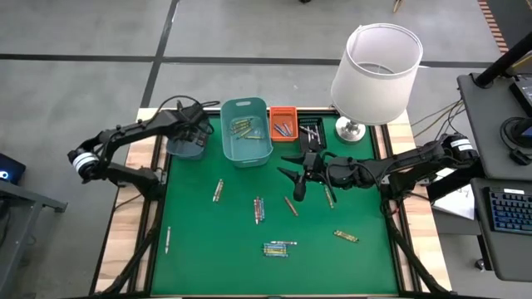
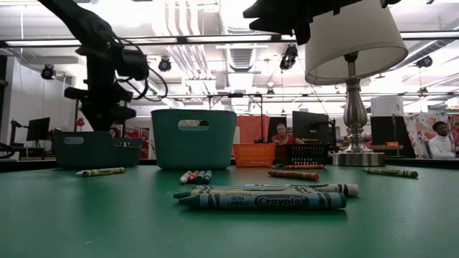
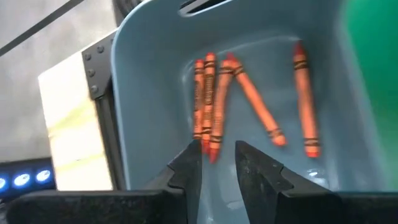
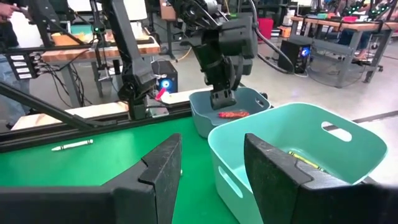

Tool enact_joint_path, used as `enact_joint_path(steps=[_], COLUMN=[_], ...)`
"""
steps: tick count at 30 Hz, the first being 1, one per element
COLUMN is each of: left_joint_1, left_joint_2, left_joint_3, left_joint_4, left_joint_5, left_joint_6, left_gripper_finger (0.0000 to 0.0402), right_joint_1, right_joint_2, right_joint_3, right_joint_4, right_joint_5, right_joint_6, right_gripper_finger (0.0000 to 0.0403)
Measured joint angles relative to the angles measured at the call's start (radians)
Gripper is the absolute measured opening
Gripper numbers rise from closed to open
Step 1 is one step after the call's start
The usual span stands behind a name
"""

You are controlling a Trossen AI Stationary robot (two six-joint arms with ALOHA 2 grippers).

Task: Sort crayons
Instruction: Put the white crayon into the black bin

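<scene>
Five waxy orange crayons lie in smooth grey-blue bin under slightly-parted left claw.

The left arm is reached across the far left corner of the table, its wrist bent downward so that the left gripper is pointed down from above; in the left wrist view its two dark fingers are seen parted by a narrow gap, with nothing gripped between them. The same gripper is seen from the right wrist view hanging vertically. The right arm is stretched low from the right side toward the table's middle, forearm nearly level, and the right gripper is held with its jaws partly open and empty, the fingers being directed toward the left arm
</scene>
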Motion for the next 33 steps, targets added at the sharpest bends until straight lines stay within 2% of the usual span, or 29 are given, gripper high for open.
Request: enact_joint_path(steps=[5,10,15,22,27,33], left_joint_1=[-0.090,-0.235,-0.433,-0.785,-1.043,-1.324], left_joint_2=[-0.071,-0.154,-0.205,-0.171,-0.117,-0.051], left_joint_3=[0.000,0.000,0.000,0.002,0.001,0.000], left_joint_4=[-0.002,-0.010,-0.006,-0.034,-0.071,-0.158], left_joint_5=[0.046,0.052,0.084,0.219,0.418,0.573], left_joint_6=[-0.017,-0.108,-0.287,-0.554,-0.857,-1.305], left_gripper_finger=[0.0078,0.0078,0.0078,0.0077,0.0077,0.0077], right_joint_1=[0.000,-0.002,-0.004,-0.009,-0.009,-0.009], right_joint_2=[0.000,0.000,0.000,0.000,0.000,0.000], right_joint_3=[0.000,0.000,0.000,0.000,0.000,0.000], right_joint_4=[-0.005,-0.005,-0.004,-0.007,-0.019,-0.023], right_joint_5=[0.000,0.000,0.001,0.001,0.000,0.000], right_joint_6=[0.002,-0.010,-0.053,-0.101,-0.126,-0.132], right_gripper_finger=[0.0164,0.0164,0.0164,0.0164,0.0164,0.0164])
